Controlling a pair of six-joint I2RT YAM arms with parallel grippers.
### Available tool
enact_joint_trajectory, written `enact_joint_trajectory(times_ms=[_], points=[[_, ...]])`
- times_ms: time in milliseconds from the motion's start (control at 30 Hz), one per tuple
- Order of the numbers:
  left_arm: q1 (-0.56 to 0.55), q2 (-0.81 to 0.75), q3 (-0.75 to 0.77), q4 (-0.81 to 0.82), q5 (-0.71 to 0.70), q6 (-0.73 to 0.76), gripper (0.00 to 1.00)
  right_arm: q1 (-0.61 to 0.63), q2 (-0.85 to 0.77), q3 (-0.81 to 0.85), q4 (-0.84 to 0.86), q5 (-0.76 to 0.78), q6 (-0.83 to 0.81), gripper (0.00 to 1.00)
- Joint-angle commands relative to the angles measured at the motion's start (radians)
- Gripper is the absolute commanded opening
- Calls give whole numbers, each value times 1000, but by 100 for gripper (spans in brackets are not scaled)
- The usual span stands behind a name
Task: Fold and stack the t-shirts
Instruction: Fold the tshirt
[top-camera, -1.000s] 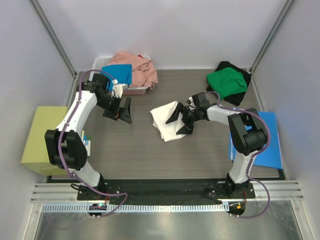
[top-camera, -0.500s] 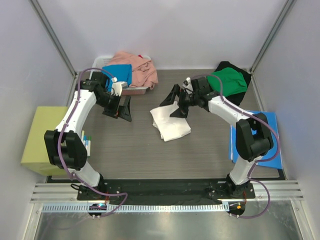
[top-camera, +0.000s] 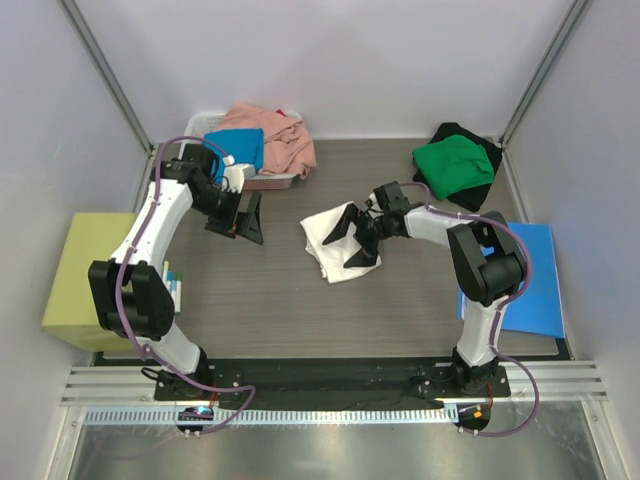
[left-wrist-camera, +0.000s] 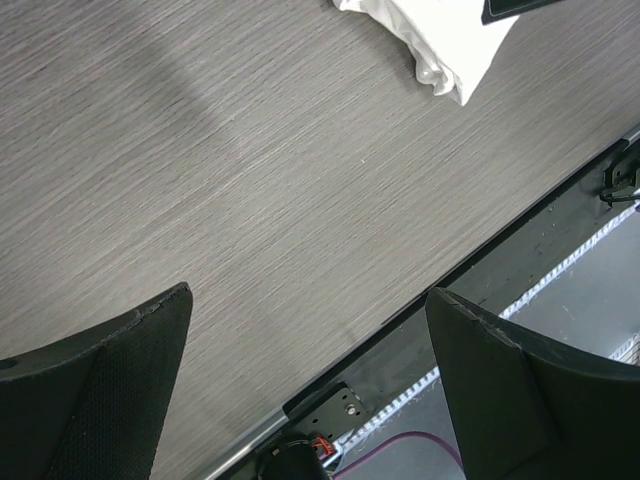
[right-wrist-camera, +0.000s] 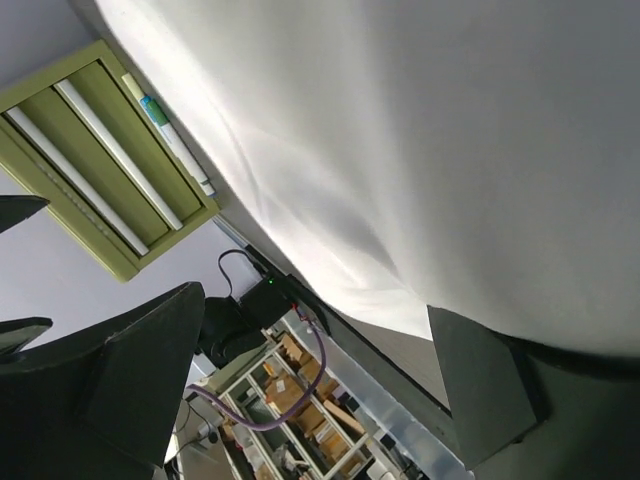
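A folded white t-shirt (top-camera: 335, 250) lies mid-table; it fills the right wrist view (right-wrist-camera: 420, 150) and its corner shows in the left wrist view (left-wrist-camera: 450, 40). My right gripper (top-camera: 355, 235) is open, low over the shirt's right part, holding nothing. My left gripper (top-camera: 245, 222) is open and empty above bare table to the shirt's left (left-wrist-camera: 310, 380). A green t-shirt (top-camera: 455, 165) lies on a black t-shirt (top-camera: 487, 180) at the back right. A bright blue t-shirt (top-camera: 240, 147) and a salmon pink t-shirt (top-camera: 280, 135) lie heaped in the basket.
A white plastic basket (top-camera: 268, 182) stands at the back left. A flat blue folder (top-camera: 535, 285) lies at the right edge. A yellow-green box (top-camera: 85, 275) sits left of the table. The table's front edge and a metal rail (left-wrist-camera: 520, 290) lie below.
My right gripper rose and moved back toward the white t-shirt's back edge, then came down over the white t-shirt again. The left arm has not moved.
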Motion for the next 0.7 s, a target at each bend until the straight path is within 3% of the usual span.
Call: enact_joint_trajectory(times_ms=[0, 200, 667], points=[[7, -10, 40, -14, 30, 12, 100, 19, -79, 139, -37, 17, -17, 100], [7, -5, 55, -19, 39, 7, 100, 55, -53, 267, -53, 9, 14, 100], [7, -7, 52, -16, 38, 9, 100, 110, 154, 78, 104, 4, 24, 100]])
